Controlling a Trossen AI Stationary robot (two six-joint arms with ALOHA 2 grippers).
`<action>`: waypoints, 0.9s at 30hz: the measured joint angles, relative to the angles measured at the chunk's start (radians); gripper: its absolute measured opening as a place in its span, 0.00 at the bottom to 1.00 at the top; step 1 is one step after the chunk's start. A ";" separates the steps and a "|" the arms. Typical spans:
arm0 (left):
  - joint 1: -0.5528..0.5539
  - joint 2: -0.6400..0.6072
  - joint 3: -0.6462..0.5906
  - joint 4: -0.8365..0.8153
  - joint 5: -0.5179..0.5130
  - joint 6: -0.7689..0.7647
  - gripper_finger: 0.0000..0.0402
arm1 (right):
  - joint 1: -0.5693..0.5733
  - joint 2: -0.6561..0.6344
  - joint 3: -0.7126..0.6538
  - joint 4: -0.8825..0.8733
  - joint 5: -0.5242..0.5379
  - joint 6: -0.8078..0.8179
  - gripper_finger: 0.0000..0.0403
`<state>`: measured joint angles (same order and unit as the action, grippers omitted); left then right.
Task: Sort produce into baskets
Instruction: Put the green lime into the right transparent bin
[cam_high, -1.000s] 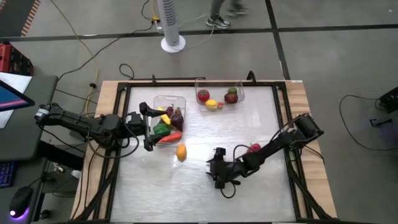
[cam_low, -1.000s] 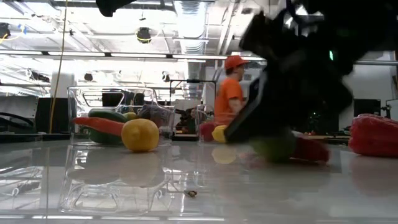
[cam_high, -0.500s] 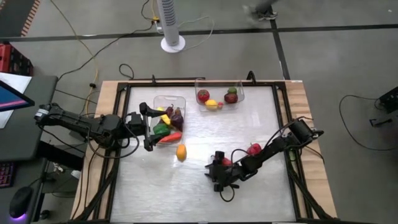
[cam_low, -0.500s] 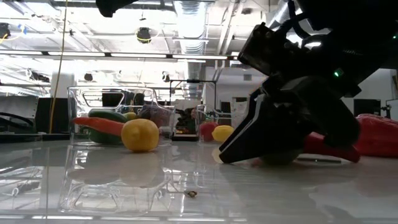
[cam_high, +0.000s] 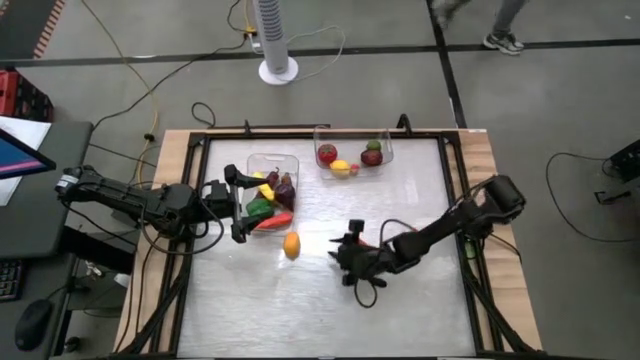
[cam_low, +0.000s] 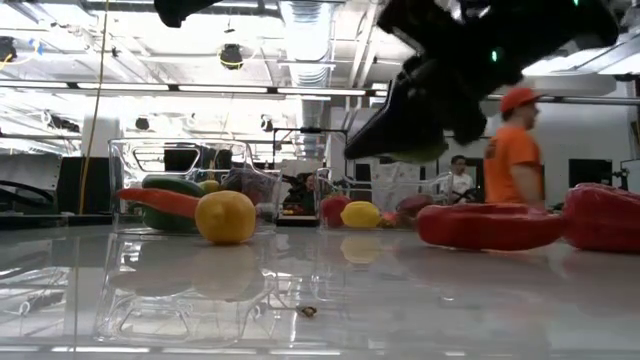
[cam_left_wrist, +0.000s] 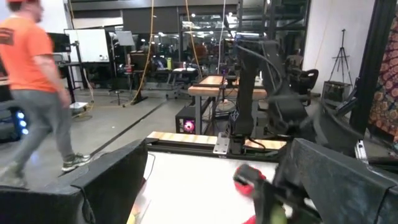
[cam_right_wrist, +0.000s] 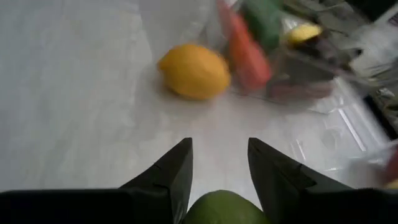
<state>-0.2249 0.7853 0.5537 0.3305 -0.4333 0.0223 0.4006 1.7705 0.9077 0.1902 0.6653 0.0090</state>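
2 tools: right tool (cam_right_wrist: 219, 180) grasping green fruit (cam_right_wrist: 225, 208) mid-table; left tool (cam_high: 236, 205) released; no legible writing.

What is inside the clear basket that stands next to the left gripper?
The basket holds a green vegetable, a red pepper leaning over its front rim, something yellow and a dark purple piece. Anything beneath these is covered.

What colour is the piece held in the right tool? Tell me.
Green; the round piece sits between the right tool's fingers, clearest in the right wrist view.

Fan (cam_high: 274, 35), person (cam_low: 513, 150), monitor (cam_high: 20, 152)
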 joint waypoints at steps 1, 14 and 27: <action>0.000 0.000 0.000 0.000 0.000 0.000 0.96 | -0.012 -0.024 0.000 -0.017 0.000 -0.002 0.45; 0.002 0.000 0.000 0.001 -0.024 0.010 0.96 | -0.382 -0.203 0.000 -0.046 0.043 -0.202 0.45; 0.002 0.000 0.000 -0.005 -0.024 0.053 0.96 | -0.880 -0.195 0.002 0.072 -0.398 -0.211 0.52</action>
<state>-0.2230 0.7853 0.5537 0.3256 -0.4572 0.0753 -0.4795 1.5757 0.9092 0.2621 0.2677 -0.2024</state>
